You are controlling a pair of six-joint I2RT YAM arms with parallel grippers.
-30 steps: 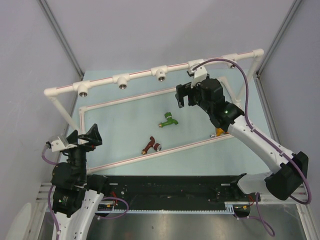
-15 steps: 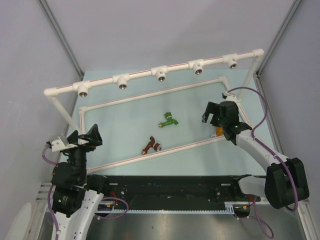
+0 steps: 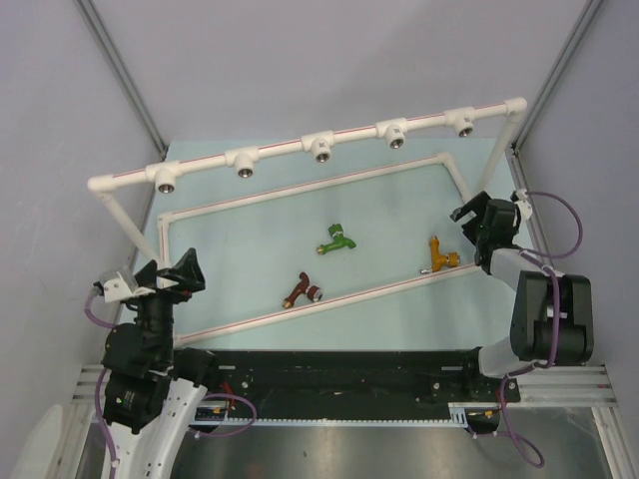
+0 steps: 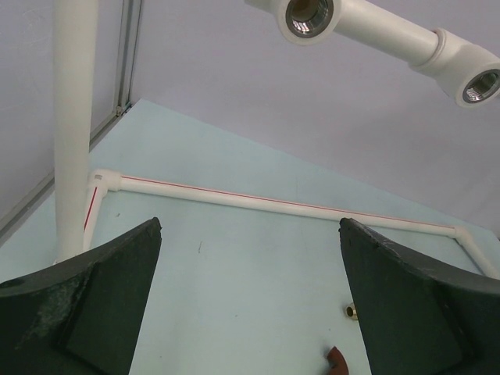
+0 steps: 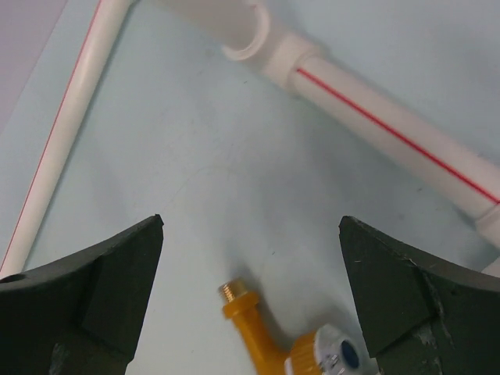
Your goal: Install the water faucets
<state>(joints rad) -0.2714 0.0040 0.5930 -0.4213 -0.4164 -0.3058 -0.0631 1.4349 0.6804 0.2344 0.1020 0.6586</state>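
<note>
Three faucets lie on the light blue table inside the white pipe frame: orange-yellow, green and dark red-brown. My right gripper is open and empty, low at the table's right side, just right of the orange-yellow faucet. In the right wrist view that faucet lies between and below the open fingers, threaded end up-left. My left gripper is open and empty at the near left. The left wrist view shows a curved bit of the red-brown faucet at the bottom edge.
The white pipe frame's raised rail crosses the back with several silver-ringed tee sockets, two of which show in the left wrist view. Its low pipes lie on the table. A post stands left of my left gripper.
My right arm has swung back from the raised rail, down and to the right, ending low beside the orange-yellow faucet. The left arm and the faucets have not moved.
</note>
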